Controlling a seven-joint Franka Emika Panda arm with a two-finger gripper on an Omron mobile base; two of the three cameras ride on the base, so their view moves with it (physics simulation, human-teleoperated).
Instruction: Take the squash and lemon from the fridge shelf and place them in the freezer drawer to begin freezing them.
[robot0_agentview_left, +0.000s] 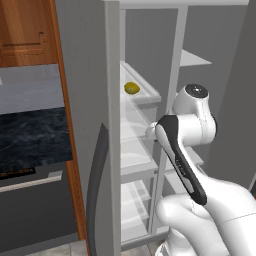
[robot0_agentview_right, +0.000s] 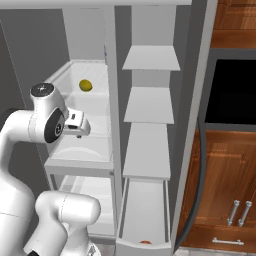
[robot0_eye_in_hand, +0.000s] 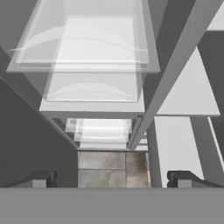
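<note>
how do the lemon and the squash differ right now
The lemon is yellow-green and sits in plain view on the upper fridge shelf; the squash is orange-red and lies low in the freezer drawer, just a sliver showing over its front edge. So the squash is already moved, the lemon not yet. Both are small and rounded.

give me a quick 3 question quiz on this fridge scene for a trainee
1. True or false: the lemon lies on the fridge shelf.
2. Where is the squash? A) in the gripper B) at the front of the freezer drawer C) beside the lemon
3. Fill in: the gripper is ____ and holds nothing.

Key: 1 true; 2 B; 3 open
</note>
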